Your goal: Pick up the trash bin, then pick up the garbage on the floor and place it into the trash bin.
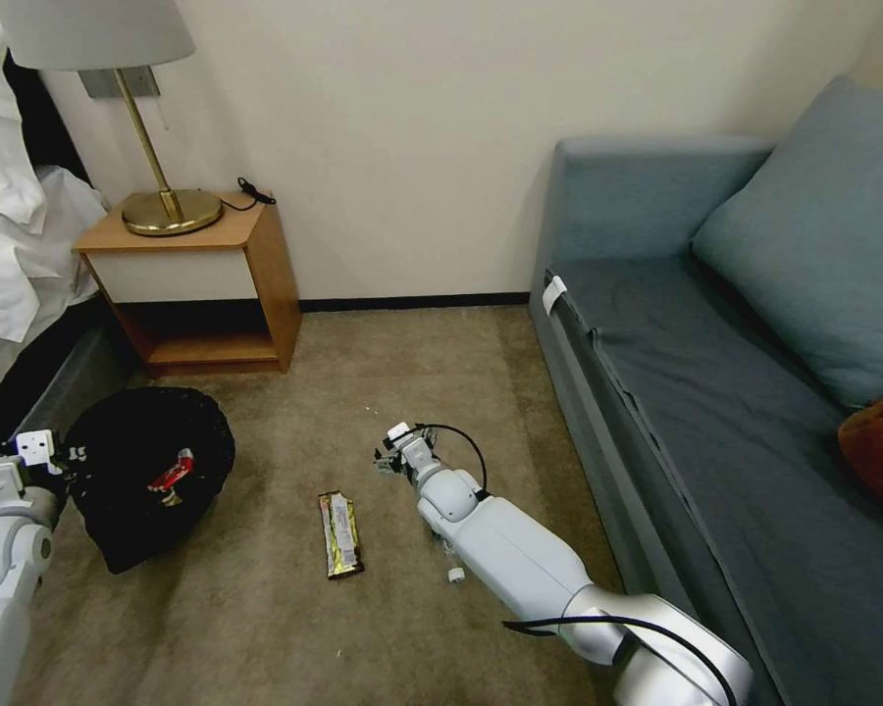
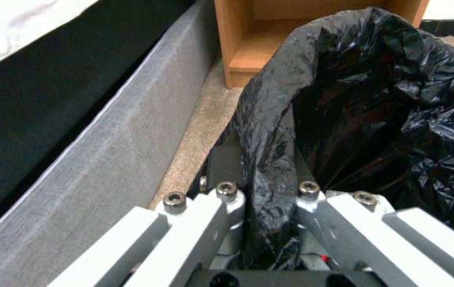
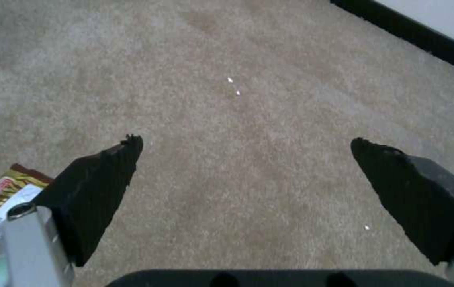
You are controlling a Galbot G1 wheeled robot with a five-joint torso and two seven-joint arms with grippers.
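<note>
The trash bin (image 1: 147,471) sits on the carpet by our left side; our left gripper (image 2: 267,187) is clamped on its black-bagged rim, a red wrapper (image 1: 172,473) inside. The bar wrapper (image 1: 339,532) lies lengthwise, pointing away from us. Our right gripper (image 3: 245,145) hovers spread above bare carpet, its arm hiding a small bottle (image 1: 453,569).
</note>
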